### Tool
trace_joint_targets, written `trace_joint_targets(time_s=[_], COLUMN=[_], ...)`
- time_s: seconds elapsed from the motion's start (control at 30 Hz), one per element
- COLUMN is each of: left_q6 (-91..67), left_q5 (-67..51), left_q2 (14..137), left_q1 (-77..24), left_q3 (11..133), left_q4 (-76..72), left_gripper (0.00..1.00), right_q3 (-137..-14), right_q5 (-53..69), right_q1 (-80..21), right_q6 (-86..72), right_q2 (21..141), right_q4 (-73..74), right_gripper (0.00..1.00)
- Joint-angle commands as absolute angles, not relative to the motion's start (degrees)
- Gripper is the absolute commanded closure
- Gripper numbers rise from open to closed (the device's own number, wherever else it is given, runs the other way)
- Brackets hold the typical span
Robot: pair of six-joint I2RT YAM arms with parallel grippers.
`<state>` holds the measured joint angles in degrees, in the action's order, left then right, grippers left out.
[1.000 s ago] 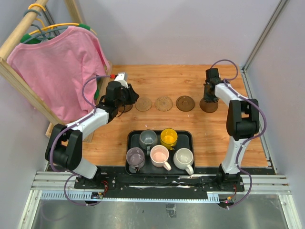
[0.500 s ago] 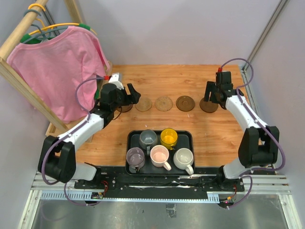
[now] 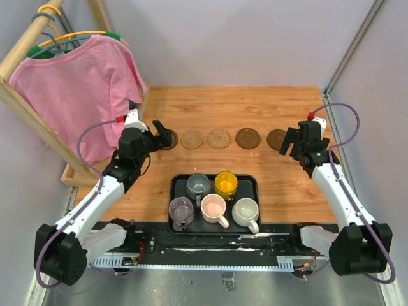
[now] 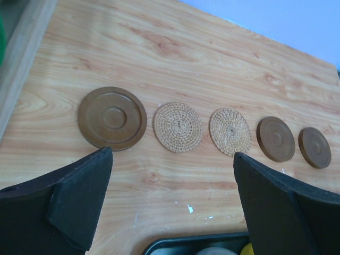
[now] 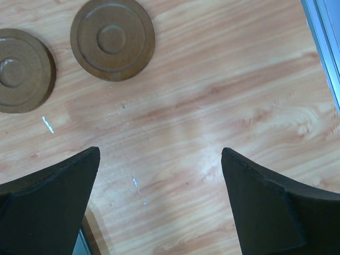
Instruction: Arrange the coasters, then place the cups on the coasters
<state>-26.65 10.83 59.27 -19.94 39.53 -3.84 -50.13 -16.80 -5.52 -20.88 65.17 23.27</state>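
The wooden surface (image 3: 287, 191) now carries what looks like a finished row of five coasters, laid side by side with none touching. Both arms have been drawn back from the ends of that row toward the near edge. The black tray (image 3: 175, 185) has been left where it was, and every cup is kept on it: the grey-blue mug (image 3: 198, 185) and yellow mug (image 3: 225, 183) behind, the mauve mug (image 3: 181, 209), pink mug (image 3: 213, 207) and off-white mug (image 3: 245, 211) in front.

The row is made up of the leftmost brown coaster (image 4: 112, 118), two woven tan coasters (image 4: 178, 127) and two more dark brown coasters (image 4: 275, 139).

The left end effector (image 3: 160, 134) is spread wide and holds nothing. The right end effector (image 3: 292, 144) is likewise wide and empty. A second ago both were nearly closed over the end discs — so those discs are judged released, the arranging done, and the cups next.
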Motion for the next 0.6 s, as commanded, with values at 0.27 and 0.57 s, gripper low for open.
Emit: trace_joint_targets(time_s=[0.27,0.57], left_q6=[-29.8,-30.74], left_q5=[17.42,13.74], left_q2=[52.53,49.2], left_q1=[-19.69,-19.64], left_q3=[35.75,31.93], left_q4=[3.92,3.53], left_gripper=[0.0,0.0], right_q3=[-43.35,-44.64], right_q5=[-21.15,-18.32], right_q1=[-6.38,-13.77], right_q6=[-27.45,-26.75], right_q2=[51.55,46.86], right_q4=[33.58,41.5], right_gripper=[0.01,0.01])
